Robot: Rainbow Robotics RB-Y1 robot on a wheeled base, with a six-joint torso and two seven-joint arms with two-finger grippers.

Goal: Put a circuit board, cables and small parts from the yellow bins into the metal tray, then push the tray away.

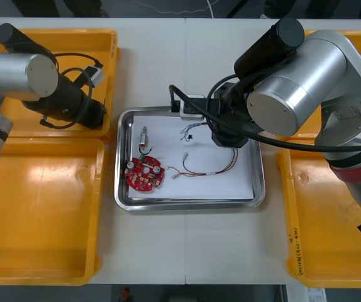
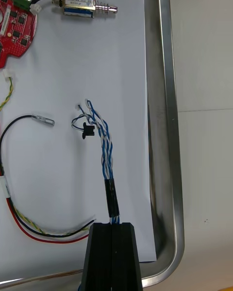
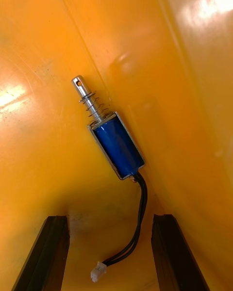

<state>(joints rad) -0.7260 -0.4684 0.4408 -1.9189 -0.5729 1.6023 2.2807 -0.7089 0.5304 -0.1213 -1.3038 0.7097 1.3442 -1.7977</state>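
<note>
Twisted cable (image 1: 188,130), front view: on the metal tray (image 1: 122,189), at the right gripper (image 1: 220,137).
Right wrist view: right gripper (image 2: 112,225) clamped on its sleeved end; cable runs straight ahead, over the white paper.
Left wrist view: left gripper (image 3: 110,218) spread; small metal part (image 3: 114,143) ahead between the jaws, axis slanted, in a yellow bin (image 3: 39,53).

Not much of the room to see here tbh. The surface (image 1: 168,75) is a pale off-white top, lit pretty evenly, with no hard shadows on the bare parts. A thin seam (image 1: 185,56) runs in from the 12 o'clock edge toward the middle. Past that far edge there's dark floor (image 1: 143,7) with a thin white cord (image 1: 212,7) curving across it. Down at 6 o'clock there's another dark strip of floor below the near edge.
</note>
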